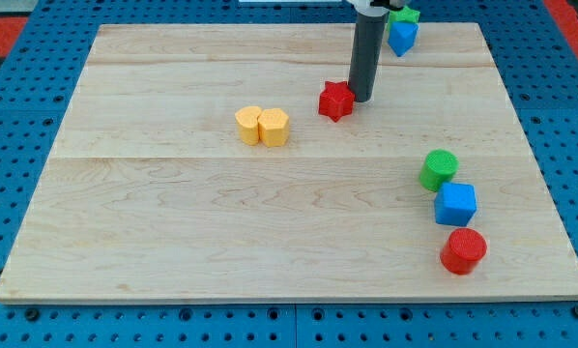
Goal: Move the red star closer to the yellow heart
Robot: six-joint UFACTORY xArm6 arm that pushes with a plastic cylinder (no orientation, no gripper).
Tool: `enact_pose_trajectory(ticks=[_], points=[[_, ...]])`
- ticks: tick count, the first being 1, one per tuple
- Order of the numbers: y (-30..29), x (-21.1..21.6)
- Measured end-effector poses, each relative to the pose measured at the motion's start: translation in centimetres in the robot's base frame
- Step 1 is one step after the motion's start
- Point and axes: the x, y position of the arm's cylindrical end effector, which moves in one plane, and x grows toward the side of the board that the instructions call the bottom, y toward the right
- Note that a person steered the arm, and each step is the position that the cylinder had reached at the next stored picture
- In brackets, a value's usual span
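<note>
Pushing from the right, I am resting my tip (pixel 360 99) just against the right side of the red star (pixel 335 101), which is sitting a little beyond the middle of the counter (pixel 173 222). I am carrying no claw at all, only this straight rod, so there is nothing spread or pinching to report. The yellow heart (pixel 251 125) is lying to the star's left and slightly nearer, with a yellow hexagon-like block (pixel 274 127) touching its right side, between heart and star. I am judging the job as partly done: the star is near the yellow pair but a clear gap is remaining, so a further shove leftward and a bit nearer is looking necessary.

The counter is a pale wooden board lying on a blue perforated base (pixel 299 329). At the far right a blue block (pixel 402 36) and a green block (pixel 403 14) are sitting together; at the near right a green cylinder (pixel 439 169), blue cube (pixel 455 204) and red cylinder (pixel 463 250) are standing in a row, well apart from my path.
</note>
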Motion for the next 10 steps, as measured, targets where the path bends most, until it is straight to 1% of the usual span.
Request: enact_pose_trajectory(ticks=[2,3,5,10], points=[[-1.5,0.7],[-4.1,0.7],[-4.7,0.7],[-10.1,0.4]])
